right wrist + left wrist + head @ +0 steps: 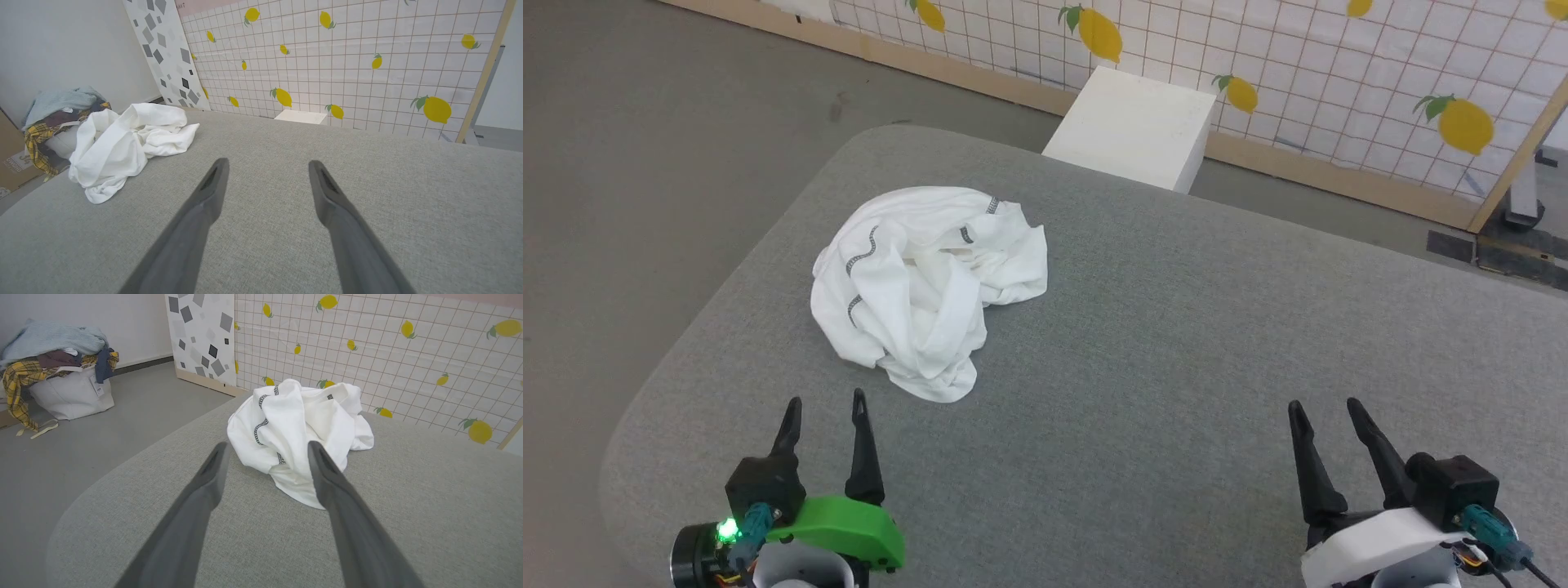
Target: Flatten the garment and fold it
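The garment is a white T-shirt with dark zigzag seams, lying in a crumpled heap on the left half of the grey padded table. My left gripper hovers open just in front of the heap, a short gap away, nothing between its fingers. In the left wrist view the garment sits right beyond my open left gripper. My right gripper stands open over bare table near the front right, far from the cloth. In the right wrist view the garment lies to the left of the open right gripper.
A white rectangular box stands on the floor behind the table's far edge, against a lemon-patterned grid screen. A white bag heaped with clothes sits on the floor off the table's left side. The table's left corner is rounded.
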